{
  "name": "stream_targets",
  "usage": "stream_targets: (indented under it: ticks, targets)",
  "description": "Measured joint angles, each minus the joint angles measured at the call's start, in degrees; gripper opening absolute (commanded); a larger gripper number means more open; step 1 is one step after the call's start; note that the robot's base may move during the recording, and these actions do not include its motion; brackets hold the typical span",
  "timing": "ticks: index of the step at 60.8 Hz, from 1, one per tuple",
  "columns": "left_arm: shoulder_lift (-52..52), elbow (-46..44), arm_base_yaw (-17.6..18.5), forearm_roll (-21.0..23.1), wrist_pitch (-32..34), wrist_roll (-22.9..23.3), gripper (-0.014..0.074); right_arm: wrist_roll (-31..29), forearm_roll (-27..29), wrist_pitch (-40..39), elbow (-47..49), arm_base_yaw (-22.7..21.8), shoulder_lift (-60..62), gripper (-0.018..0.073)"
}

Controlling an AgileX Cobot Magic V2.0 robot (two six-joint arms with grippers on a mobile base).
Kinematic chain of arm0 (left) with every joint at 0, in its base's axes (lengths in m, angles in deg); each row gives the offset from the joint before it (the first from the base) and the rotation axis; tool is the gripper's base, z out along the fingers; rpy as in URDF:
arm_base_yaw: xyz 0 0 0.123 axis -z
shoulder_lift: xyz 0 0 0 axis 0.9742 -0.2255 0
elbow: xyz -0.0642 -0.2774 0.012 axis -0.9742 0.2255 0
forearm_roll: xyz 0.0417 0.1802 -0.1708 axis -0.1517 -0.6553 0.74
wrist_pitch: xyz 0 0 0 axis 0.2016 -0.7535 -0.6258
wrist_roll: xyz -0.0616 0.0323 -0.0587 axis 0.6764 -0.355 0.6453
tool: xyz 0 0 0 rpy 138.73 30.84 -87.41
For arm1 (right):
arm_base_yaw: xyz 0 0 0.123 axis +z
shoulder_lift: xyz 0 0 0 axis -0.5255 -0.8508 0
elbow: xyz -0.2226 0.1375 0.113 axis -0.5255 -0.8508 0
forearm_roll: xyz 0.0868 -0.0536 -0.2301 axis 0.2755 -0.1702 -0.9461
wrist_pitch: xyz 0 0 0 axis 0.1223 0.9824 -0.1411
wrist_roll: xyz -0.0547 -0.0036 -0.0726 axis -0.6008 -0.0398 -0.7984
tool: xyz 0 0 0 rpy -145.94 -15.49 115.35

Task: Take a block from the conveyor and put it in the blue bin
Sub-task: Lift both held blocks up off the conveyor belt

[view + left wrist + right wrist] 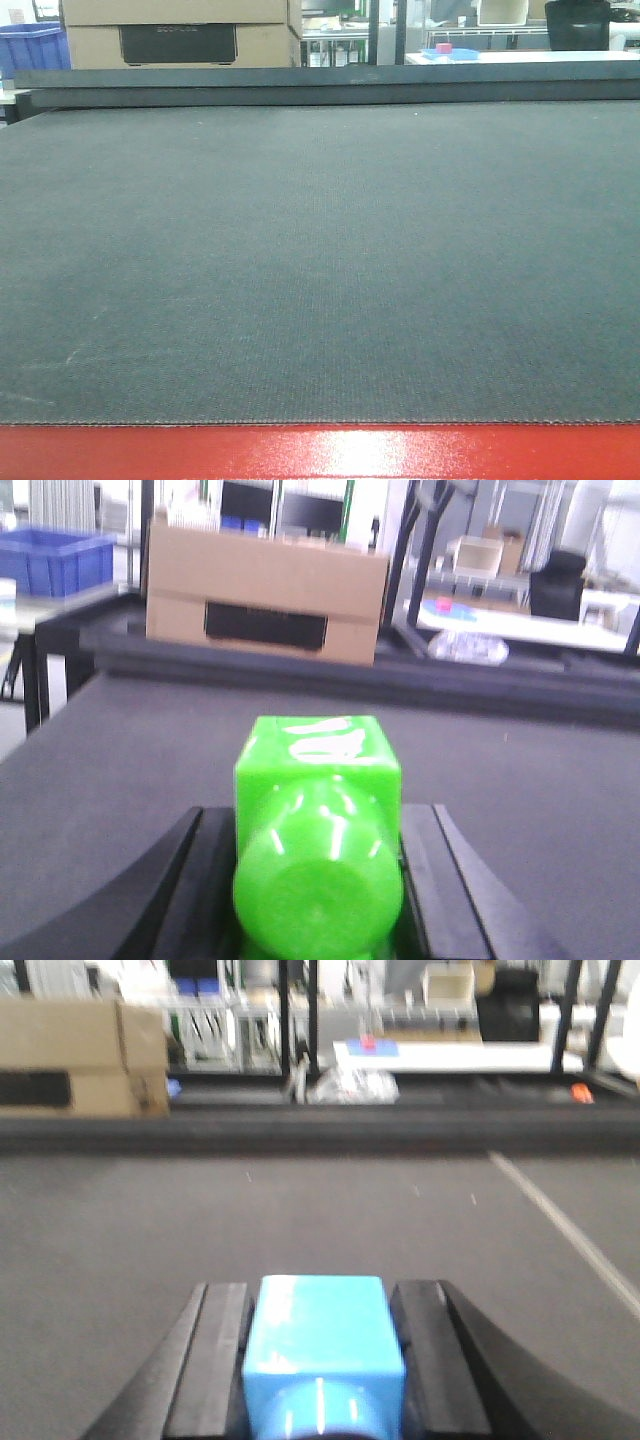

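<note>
Bright, even indoor light from above. You see a white glare patch on the red frame [340, 452] in the front view and streaked highlights on the green block [318, 780]. Both wrist views are soft; the blue block [322, 1335] and far backgrounds blur.

Green block [318, 820] — blue block [322, 1345]

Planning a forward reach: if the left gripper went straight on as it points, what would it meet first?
The left gripper, shut on the green block, has only conveyor ahead; likely first the dark far ledge below the cardboard box, though depth is unclear.
</note>
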Motion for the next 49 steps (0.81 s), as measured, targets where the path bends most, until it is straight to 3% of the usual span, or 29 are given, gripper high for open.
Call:
stream_targets:
  ticks: [7, 20, 36, 49]
  targets:
    - [2.97, 0.0, 0.0, -1.66, 0.0, 0.0, -0.0111, 0.0, 0.0, -0.88, 0.49, 1.56, 1.63, -0.0162]
    - [5.03, 0.0, 0.0, -9.24, 0.12, 0.0, -0.0111, 0.0, 0.0, -1.22, 0.68, 3.86, 1.84, -0.0162]
    - [5.08, 0.0, 0.0, -9.99, 0.12, -0.11, -0.0111, 0.0, 0.0, -3.54, 0.68, 4.19, 1.84, -0.0162]
    - [5.08, 0.0, 0.0, -7.42, 0.12, -0.11, -0.0111, 0.0, 0.0, -4.17, 0.68, 4.19, 1.84, -0.0162]
